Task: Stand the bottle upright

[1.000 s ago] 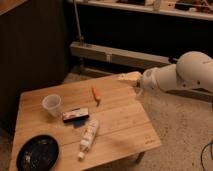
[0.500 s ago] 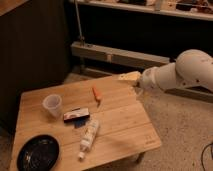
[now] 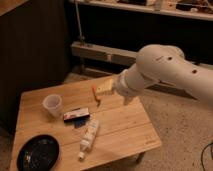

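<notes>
While the bottle is lying on its side on the table, cap pointing toward the near edge and base pointing back toward the dark packet, nothing about it is changing; it is resting just right of the black dish, near the packet and well apart from the cup; you are looking at a job not yet begun at the bottle itself.

What is changing is the arm; over the last second it has been swinging in from the right, and the gripper is now hanging over the far part of the table, high up and to the right of the small orange item, where a moment ago it was standing out by the table's far right corner; that is bringing it nearer the bottle, though it is still well apart from it and higher, with the packet lying off to the left. You are, by my reading, watching the approach and not the grasp.

The gripper is standing released, its pale fingers spread wide; it is holding nothing and, as far as you can see, touching nothing.

You are going to be needing a further reach toward the near side and a descent, passing to the right of the packet, with the jaws set across the slender body; being round, the bottle is likely to be rolling if it is nudged off-centre.
</notes>
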`<state>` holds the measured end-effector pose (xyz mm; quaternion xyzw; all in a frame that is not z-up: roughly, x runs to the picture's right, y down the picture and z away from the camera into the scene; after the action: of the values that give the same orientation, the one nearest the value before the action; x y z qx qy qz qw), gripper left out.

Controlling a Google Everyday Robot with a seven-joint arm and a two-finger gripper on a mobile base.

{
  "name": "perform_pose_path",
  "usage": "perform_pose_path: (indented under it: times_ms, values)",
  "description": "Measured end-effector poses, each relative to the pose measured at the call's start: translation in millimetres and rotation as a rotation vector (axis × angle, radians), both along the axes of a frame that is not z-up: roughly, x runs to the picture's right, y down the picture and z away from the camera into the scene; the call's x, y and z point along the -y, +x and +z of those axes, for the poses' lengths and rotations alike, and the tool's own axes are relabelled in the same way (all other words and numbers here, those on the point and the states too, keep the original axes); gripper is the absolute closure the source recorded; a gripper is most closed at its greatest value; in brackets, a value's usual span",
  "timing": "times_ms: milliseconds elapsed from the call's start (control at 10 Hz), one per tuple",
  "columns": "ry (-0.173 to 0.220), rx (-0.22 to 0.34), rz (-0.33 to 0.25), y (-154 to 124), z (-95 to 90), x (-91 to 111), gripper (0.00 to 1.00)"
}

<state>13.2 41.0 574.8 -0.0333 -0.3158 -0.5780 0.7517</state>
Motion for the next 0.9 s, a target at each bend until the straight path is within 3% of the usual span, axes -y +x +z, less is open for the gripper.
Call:
perform_pose_path:
  times_ms: [300, 500, 700, 900]
  values:
    - [-0.105, 0.022, -0.098, -51.0, 32.9, -50.0, 0.25]
    - [-0.167, 0.036, -0.131, -94.0, 52.6, -69.1, 0.25]
    - [-0.215, 0.018, -0.149, -117.5, 70.8, -88.5, 0.25]
    - [-0.274, -0.019, -0.105, -116.6, 91.0, -104.8, 0.25]
